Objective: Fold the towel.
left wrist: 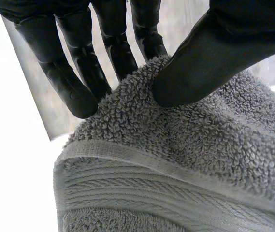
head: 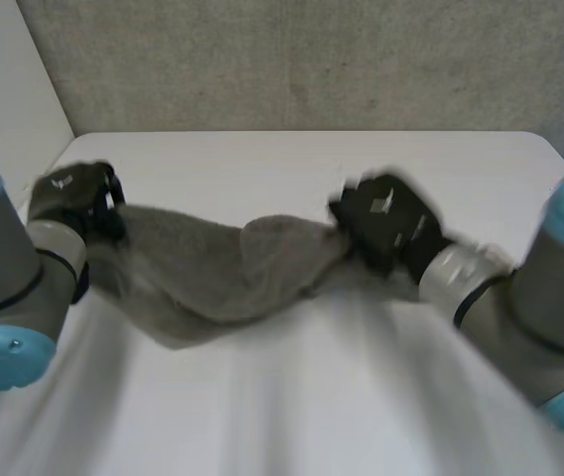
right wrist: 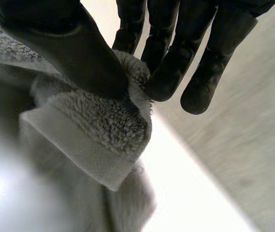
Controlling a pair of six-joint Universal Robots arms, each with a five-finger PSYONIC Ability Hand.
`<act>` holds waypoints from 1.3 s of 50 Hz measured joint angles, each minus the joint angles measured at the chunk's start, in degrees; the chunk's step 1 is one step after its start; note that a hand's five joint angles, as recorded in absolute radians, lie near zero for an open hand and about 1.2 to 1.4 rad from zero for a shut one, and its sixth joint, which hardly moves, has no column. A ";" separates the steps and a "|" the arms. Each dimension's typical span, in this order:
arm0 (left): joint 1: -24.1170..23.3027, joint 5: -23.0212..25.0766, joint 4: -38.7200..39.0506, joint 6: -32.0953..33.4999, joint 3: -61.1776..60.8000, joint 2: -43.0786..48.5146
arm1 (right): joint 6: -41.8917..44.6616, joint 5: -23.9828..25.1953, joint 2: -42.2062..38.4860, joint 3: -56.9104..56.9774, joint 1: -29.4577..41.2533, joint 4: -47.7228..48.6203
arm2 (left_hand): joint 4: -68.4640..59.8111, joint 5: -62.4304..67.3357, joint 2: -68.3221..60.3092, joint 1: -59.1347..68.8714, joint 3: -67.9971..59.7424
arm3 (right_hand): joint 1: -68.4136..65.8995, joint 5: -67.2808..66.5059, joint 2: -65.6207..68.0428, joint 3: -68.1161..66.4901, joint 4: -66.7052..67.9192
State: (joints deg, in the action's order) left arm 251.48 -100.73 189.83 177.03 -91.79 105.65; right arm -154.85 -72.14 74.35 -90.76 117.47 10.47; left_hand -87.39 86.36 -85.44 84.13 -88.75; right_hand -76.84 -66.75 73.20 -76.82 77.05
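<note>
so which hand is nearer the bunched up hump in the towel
Right. The right hand pinches the towel at the end right beside the hump. The left hand pinches the opposite end, across the sagging stretch.

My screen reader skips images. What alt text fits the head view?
The left hand and right hand each grip one end of a grey towel, which sags between them over the white table. A grey wall stands behind.
</note>
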 measured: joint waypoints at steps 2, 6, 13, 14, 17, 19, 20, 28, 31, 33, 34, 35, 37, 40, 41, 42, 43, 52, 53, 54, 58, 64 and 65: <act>-0.04 0.44 -0.26 2.02 0.74 -3.36 | -2.42 -0.31 4.34 4.23 -1.62 -3.06 | 0.00 0.00 0.00 0.00 0.00 | 0.00 0.00 0.00 0.00 0.00; 0.13 1.52 -0.50 7.44 2.62 -9.39 | -4.65 0.19 8.68 13.63 -6.20 -11.84 | 0.00 0.00 0.00 0.00 -0.01 | 0.00 -0.13 0.00 -0.03 0.01; 0.04 3.46 -1.80 18.22 6.15 -15.39 | -2.33 3.04 6.81 28.31 -13.39 -28.41 | 0.00 0.00 0.00 0.00 -0.01 | -0.01 -0.30 0.01 -0.09 0.10; -0.02 3.75 -2.17 19.93 6.59 -15.40 | -0.95 3.41 5.66 29.96 -13.93 -30.52 | 0.00 0.00 0.00 0.00 -0.01 | -0.01 -0.30 0.01 -0.10 0.10; -0.16 4.36 -3.11 23.45 7.24 -14.16 | 2.55 3.71 3.04 32.28 -14.41 -33.93 | 0.00 0.00 0.00 0.00 -0.01 | -0.01 -0.30 0.01 -0.10 0.10; -0.23 4.72 -3.76 25.49 7.57 -12.40 | 4.75 3.39 1.22 33.02 -14.26 -35.09 | 0.00 0.00 0.00 0.00 -0.01 | -0.01 -0.31 0.59 -0.10 0.10; -0.28 4.98 -4.22 26.97 7.88 -10.75 | 6.10 2.95 -0.12 33.39 -13.99 -35.56 | 0.00 0.00 0.00 0.00 -0.01 | -0.01 -0.46 2.07 -0.10 0.11; -0.87 5.63 -7.18 35.76 14.07 4.10 | 12.46 -2.76 -10.52 37.59 -9.57 -34.51 | -0.22 0.14 0.00 0.00 -0.03 | -0.01 -0.58 2.88 -0.11 0.11; -1.14 5.65 -7.41 38.87 19.64 10.50 | 14.85 -5.66 -15.59 41.75 -7.11 -31.21 | -0.27 0.19 0.00 0.00 -0.04 | -0.02 -0.73 2.88 -0.11 0.12; -1.23 5.67 -6.42 40.43 23.95 13.82 | 16.31 -7.42 -18.25 44.49 -5.78 -27.25 | -0.27 0.21 0.00 0.00 -0.05 | -0.03 -0.75 2.88 -0.11 0.12; -1.27 5.69 -4.92 41.34 27.32 15.86 | 17.63 -8.89 -20.23 46.69 -4.75 -22.66 | -0.27 0.21 0.00 0.00 -0.06 | -0.05 -0.76 2.88 -0.11 0.12; -1.31 5.71 -3.06 41.95 30.25 17.39 | 18.69 -9.94 -21.58 48.18 -4.02 -18.42 | -0.27 0.22 0.00 0.00 -0.06 | -0.14 -0.80 2.88 -0.11 0.12; -1.34 5.73 0.34 42.43 33.69 18.79 | 20.30 -11.45 -23.14 49.87 -3.06 -10.60 | -0.27 0.25 0.00 0.00 -0.06 | -0.38 -0.82 2.88 -0.11 0.12; -1.47 5.70 10.78 41.92 37.90 18.94 | 22.78 -13.58 -23.76 50.03 -1.81 7.11 | -0.27 0.38 0.00 0.00 -0.08 | -0.70 -0.96 2.88 -0.12 0.12; -1.48 5.68 13.00 41.56 38.14 18.53 | 23.03 -13.79 -23.45 49.54 -1.68 10.27 | -0.27 0.38 0.00 0.00 -0.08 | -0.80 -1.00 2.88 -0.12 0.12; -1.53 5.64 16.95 40.65 38.17 17.49 | 23.37 -14.01 -22.53 48.28 -1.51 15.71 | -0.27 0.38 0.00 0.00 -0.08 | -0.88 -1.03 2.88 -0.12 0.12; -1.58 5.61 20.83 39.47 37.77 16.16 | 23.55 -14.06 -21.27 46.63 -1.39 20.82 | -0.27 0.42 0.00 0.00 -0.09 | -0.89 -1.09 2.88 -0.12 0.12; -1.86 5.85 25.05 30.57 27.68 8.50 | 20.54 -10.27 -13.35 33.97 -1.86 23.47 | -0.27 0.76 0.00 0.00 -0.11 | -0.90 -1.37 2.88 -0.19 0.14; -1.88 5.91 23.42 30.00 25.98 8.16 | 20.10 -9.56 -12.97 32.68 -2.00 20.35 | -0.27 0.76 0.00 0.00 -0.11 | -0.90 -1.37 2.88 -0.20 0.14; -1.90 5.96 21.78 29.59 24.39 7.96 | 19.72 -8.93 -12.74 31.51 -2.13 17.19 | -0.27 0.76 0.00 0.00 -0.11 | -0.90 -1.37 2.88 -0.25 0.14; -1.95 6.15 16.08 28.98 17.83 7.70 | 19.10 -6.62 -12.55 26.60 -2.52 5.10 | -0.27 0.76 0.00 0.00 -0.16 | -0.90 -1.37 3.13 -0.31 0.16; -1.98 6.25 11.53 29.47 5.35 7.80 | 19.70 -4.32 -12.62 16.10 -3.15 -6.46 | -0.27 0.76 0.00 0.00 -0.21 | -0.90 -1.38 3.16 -0.31 0.18; -1.99 6.26 11.28 29.58 3.10 7.85 | 20.00 -4.16 -12.62 13.75 -3.29 -7.32 | -0.27 0.76 0.00 0.00 -0.21 | -0.90 -1.38 3.16 -0.31 0.18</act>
State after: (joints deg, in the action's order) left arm 249.49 -94.47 201.11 206.61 -88.69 113.49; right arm -134.85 -76.30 61.73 -77.01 114.18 3.14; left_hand -87.65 87.13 -85.44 84.14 -88.96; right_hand -77.74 -68.13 76.36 -77.13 77.23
